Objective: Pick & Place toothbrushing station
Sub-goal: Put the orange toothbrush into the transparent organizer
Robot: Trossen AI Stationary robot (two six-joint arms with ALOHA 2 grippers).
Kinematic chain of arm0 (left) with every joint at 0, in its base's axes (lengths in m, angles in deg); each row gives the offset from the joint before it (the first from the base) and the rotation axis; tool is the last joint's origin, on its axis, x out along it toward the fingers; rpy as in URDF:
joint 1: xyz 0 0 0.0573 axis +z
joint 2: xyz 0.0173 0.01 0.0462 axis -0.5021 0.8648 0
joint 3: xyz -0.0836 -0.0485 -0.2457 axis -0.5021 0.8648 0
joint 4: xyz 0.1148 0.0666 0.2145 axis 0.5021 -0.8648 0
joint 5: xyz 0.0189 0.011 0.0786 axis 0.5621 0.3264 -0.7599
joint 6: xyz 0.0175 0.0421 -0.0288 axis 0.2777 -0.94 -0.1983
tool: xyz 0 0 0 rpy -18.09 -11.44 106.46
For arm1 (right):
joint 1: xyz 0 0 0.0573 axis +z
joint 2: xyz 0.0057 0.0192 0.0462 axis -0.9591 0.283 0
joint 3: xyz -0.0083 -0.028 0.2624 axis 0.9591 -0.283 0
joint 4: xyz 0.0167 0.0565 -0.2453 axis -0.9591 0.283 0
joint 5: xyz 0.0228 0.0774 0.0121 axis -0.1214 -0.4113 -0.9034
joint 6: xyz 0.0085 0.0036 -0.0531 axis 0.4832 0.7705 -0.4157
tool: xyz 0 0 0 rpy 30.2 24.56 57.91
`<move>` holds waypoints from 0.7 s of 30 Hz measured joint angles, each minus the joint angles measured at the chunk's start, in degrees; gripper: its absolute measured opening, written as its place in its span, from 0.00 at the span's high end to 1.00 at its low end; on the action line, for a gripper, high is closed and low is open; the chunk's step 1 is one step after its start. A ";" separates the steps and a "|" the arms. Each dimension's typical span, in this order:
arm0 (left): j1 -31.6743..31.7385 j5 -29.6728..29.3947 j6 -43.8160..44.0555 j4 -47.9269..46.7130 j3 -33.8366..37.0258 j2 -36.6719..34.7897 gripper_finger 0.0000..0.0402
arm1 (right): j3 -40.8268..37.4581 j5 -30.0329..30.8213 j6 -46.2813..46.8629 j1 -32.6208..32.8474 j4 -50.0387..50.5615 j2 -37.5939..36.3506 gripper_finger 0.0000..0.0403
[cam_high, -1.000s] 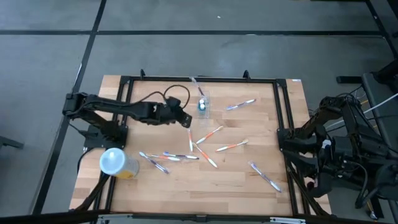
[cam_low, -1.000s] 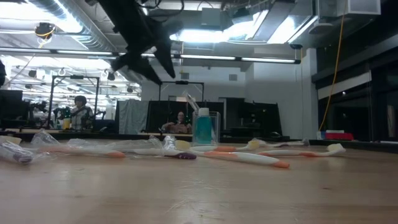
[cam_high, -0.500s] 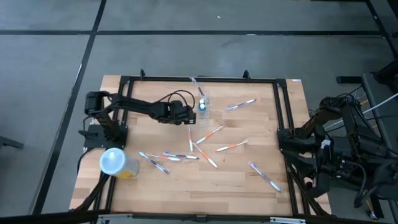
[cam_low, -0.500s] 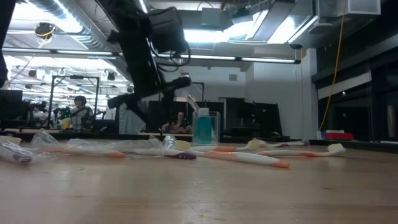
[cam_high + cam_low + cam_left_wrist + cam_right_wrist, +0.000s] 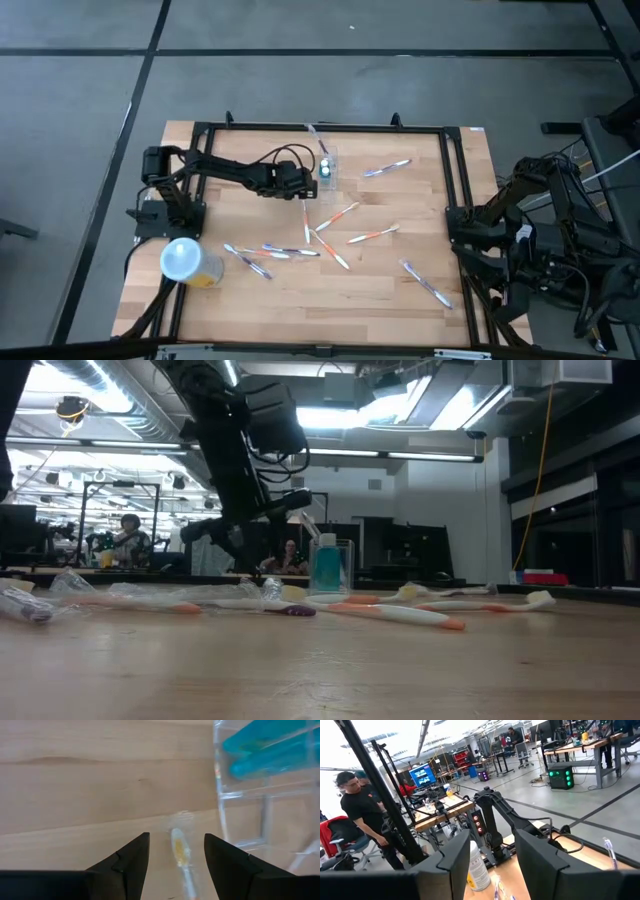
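The toothbrushing station, a small clear holder (image 5: pixel 327 167), stands upright on the wooden table near its far edge with a blue tube inside; it also shows in the low view (image 5: pixel 343 565) and the left wrist view (image 5: pixel 260 795). My left gripper (image 5: pixel 304 184) is open and empty just left of the holder, tipped down above the table. A white toothbrush head (image 5: pixel 180 851) lies on the table below the gap between its fingers. My right gripper (image 5: pixel 490 865) is open and empty, off the table's right edge.
Several toothbrushes lie loose on the table's middle (image 5: pixel 340 215), far right (image 5: pixel 385 168) and near right (image 5: pixel 428 283). A yellow tub with a pale round lid (image 5: pixel 185 260) stands at the near left. A black frame (image 5: pixel 320 128) borders the table. People show in the room beyond.
My left gripper has come down toward the table and a little toward the clear holder, staying open. The holder and the toothbrushes have kept still.
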 joint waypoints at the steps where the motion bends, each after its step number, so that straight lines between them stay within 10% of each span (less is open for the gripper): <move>1: -0.09 0.11 0.00 1.05 -0.07 0.55 0.54 | 0.00 0.00 0.00 0.02 -0.09 0.13 0.60; 12: 0.40 2.16 1.18 4.57 0.01 4.01 0.57 | 0.00 0.00 -4.22 0.07 -5.77 1.21 0.60; 21: 0.44 1.99 -0.87 4.68 0.01 3.98 0.88 | 0.00 0.00 -6.43 0.07 -8.49 2.54 0.60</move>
